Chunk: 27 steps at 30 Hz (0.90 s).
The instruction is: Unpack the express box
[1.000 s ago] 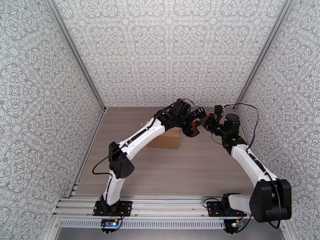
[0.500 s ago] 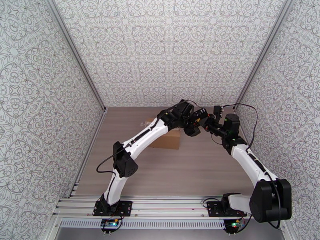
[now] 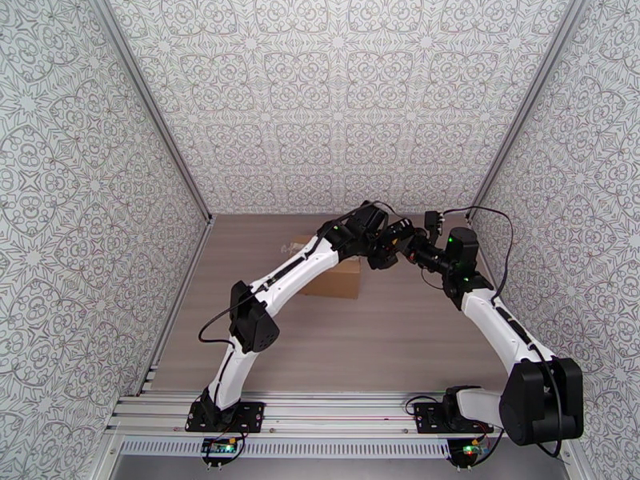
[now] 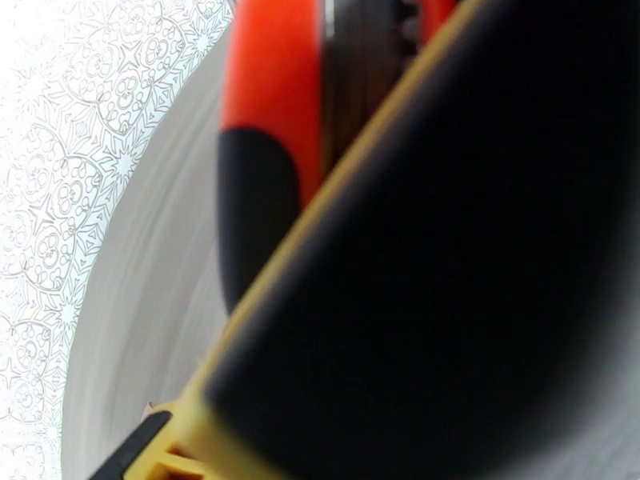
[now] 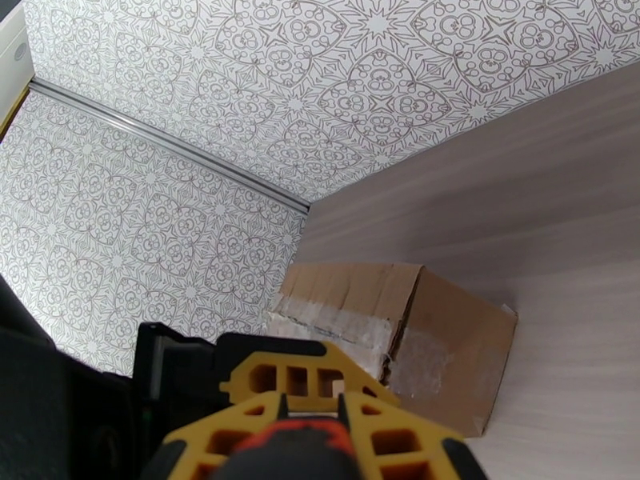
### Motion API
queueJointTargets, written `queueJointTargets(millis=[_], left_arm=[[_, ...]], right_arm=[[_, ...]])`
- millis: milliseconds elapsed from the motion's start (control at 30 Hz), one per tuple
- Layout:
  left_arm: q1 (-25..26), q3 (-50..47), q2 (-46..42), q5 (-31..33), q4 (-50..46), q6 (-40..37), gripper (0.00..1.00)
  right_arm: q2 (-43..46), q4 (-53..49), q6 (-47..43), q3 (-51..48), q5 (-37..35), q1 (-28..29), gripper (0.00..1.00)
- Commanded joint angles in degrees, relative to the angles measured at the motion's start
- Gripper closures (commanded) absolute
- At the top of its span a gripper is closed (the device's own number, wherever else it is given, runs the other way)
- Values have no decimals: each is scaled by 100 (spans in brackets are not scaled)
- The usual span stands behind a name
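Note:
The express box [image 3: 340, 279] is a small brown carton with clear tape along its seam. It lies on the table under my left forearm, and the right wrist view shows it [image 5: 400, 346] with its flaps down. My right gripper [image 5: 308, 430] is shut on the red-and-black utility knife [image 5: 296, 450], held above the table to the right of the box. My left gripper [image 3: 390, 246] meets the right gripper [image 3: 410, 250] there. In the left wrist view the knife handle [image 4: 268, 114] lies right against a black and yellow finger [image 4: 448, 274]. How far the left jaws stand apart is hidden.
Patterned walls enclose the wooden table [image 3: 384, 346] on three sides, with the back wall close behind the box. A metal rail [image 3: 320, 410] carrying both arm bases runs along the near edge. Bare tabletop lies in front of the box.
My left arm has reached slightly further right, its gripper still at the knife in the right gripper. The right arm and the box have stayed put.

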State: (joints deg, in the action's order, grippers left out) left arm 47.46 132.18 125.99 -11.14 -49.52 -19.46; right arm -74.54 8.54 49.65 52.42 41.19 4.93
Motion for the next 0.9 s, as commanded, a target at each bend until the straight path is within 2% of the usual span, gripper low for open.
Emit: queueJointTargets(millis=[0,200,300,400,567,633,733,867], left_arm=[[-52,160,-75,-134,0,74,60],[-174,77,-260,-154,-76,162,71],[-248,-102,-455,-195,-19,197,73],[-328,-285,-694,-161,-5,278,76],[-515,-810,-1257,-162,136,575,80],[-566,-1034,-1484,-116,162,659,80],[-662,-1332,-1836,42,50,803,80],[-937,-1931,-2374,102,-85,1088,80]], right_arm=[[101,21,-24,81,73,52,95],[98,-111,-105,171,-114,56,83],[137,-170,-163,190,-251,47,72],[172,-163,-340,216,-287,44,59],[292,-432,-733,373,-485,-24,25],[268,-394,-761,441,-465,-60,19],[207,-264,-769,470,-487,-88,4],[-41,-136,-775,530,-465,-106,1]])
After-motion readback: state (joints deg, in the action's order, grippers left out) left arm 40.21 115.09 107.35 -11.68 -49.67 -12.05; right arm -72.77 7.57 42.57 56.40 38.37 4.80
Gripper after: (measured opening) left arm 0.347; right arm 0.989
